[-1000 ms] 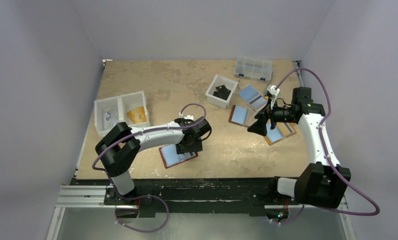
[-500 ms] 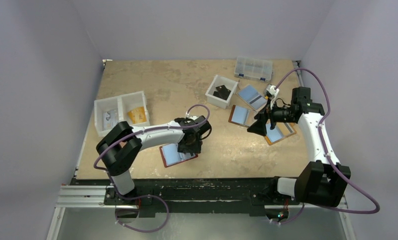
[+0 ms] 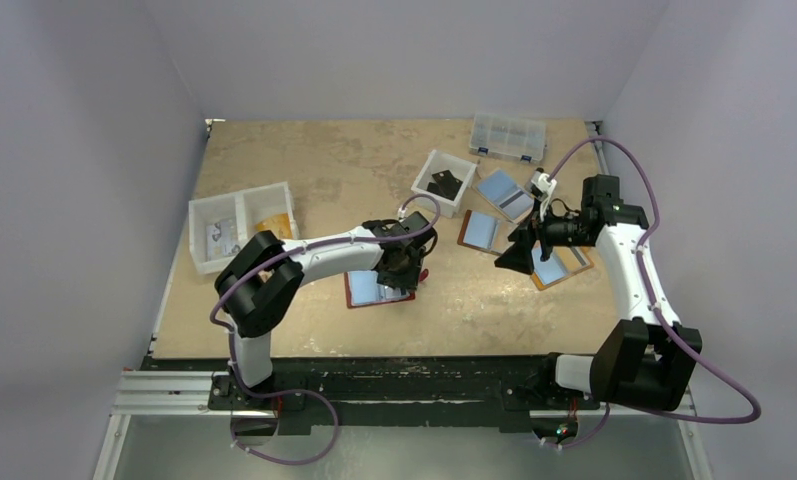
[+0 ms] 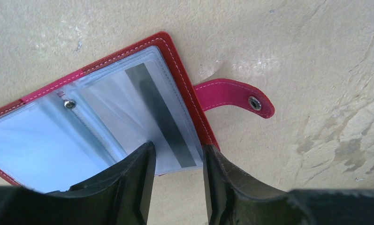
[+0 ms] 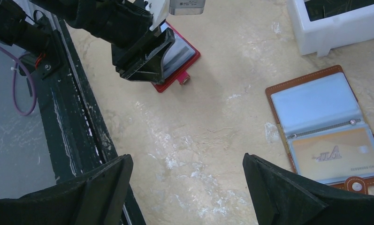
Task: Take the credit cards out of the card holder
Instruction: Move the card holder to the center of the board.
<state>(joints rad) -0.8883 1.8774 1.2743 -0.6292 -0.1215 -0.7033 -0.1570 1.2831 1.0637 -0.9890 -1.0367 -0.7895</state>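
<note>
The dark red card holder [image 3: 367,291] lies open on the table, its clear sleeves [image 4: 105,117] facing up and its red-pink strap tab [image 4: 232,96] pointing right. A pale credit card [image 4: 162,117] with a dark stripe sits in the right page. A light blue card [image 4: 39,145] fills the left page. My left gripper [image 4: 175,149] is down on the right page's outer edge, jaws narrow but apart, one fingertip [image 4: 145,154] on the sleeve and the other by the red border. My right gripper [image 5: 185,159] hangs open over bare table, well right of the card holder [image 5: 181,57].
A brown fold-out holder [image 5: 323,126] lies under my right arm, with two more holders [image 3: 479,230] [image 3: 504,192] behind it. A white bin [image 3: 444,182], a two-part white bin [image 3: 242,225] and a clear organiser box [image 3: 508,137] stand further back. The black rail [image 3: 374,375] marks the near edge.
My left gripper has swung right and slightly away, and the card holder has slid and turned with it. Its jaws have narrowed. The right arm has barely moved.
</note>
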